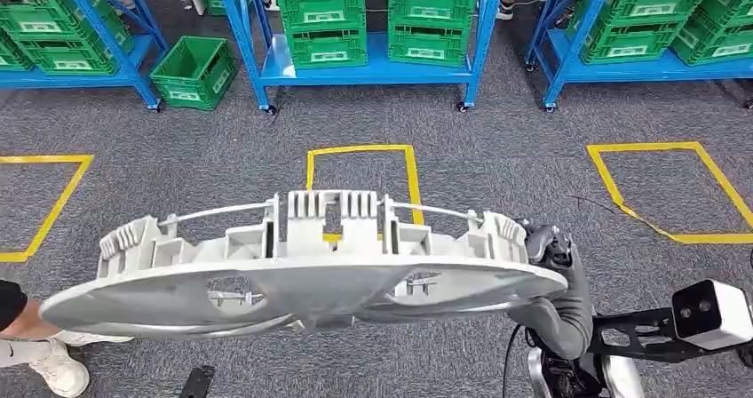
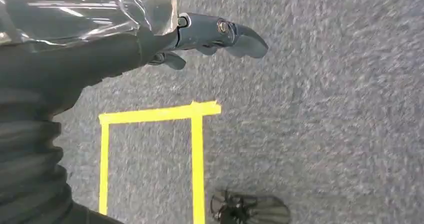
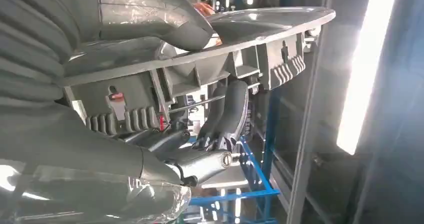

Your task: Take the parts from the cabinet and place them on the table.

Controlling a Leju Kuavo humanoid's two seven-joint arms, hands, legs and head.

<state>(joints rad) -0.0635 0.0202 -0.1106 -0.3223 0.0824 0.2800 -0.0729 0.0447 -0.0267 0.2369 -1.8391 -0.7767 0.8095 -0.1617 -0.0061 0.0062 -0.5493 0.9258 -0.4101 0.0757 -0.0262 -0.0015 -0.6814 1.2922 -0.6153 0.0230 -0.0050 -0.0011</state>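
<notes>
The right hand [image 1: 552, 265] grips the grey part [image 1: 302, 265] at centre frame, while the left hand [image 2: 200, 39] holds nothing, fingers apart.

Pale grey ribbed part [image 1: 302, 274], green crates [image 1: 321, 23], blue shelving [image 1: 249, 51], yellow floor tape [image 1: 360, 150], seemingly speckled grey carpet [image 1: 497, 149]

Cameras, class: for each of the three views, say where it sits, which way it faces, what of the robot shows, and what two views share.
Head view: high on the body, facing forward and down at the carpet, blue racks and grey wheel cover; right hand shows.
Left wrist view: behind the left hand, looking down at the carpet and yellow tape.
Right wrist view: behind the right hand, which grips the wheel cover.
Shared: head and right wrist views both show the cover.
</notes>
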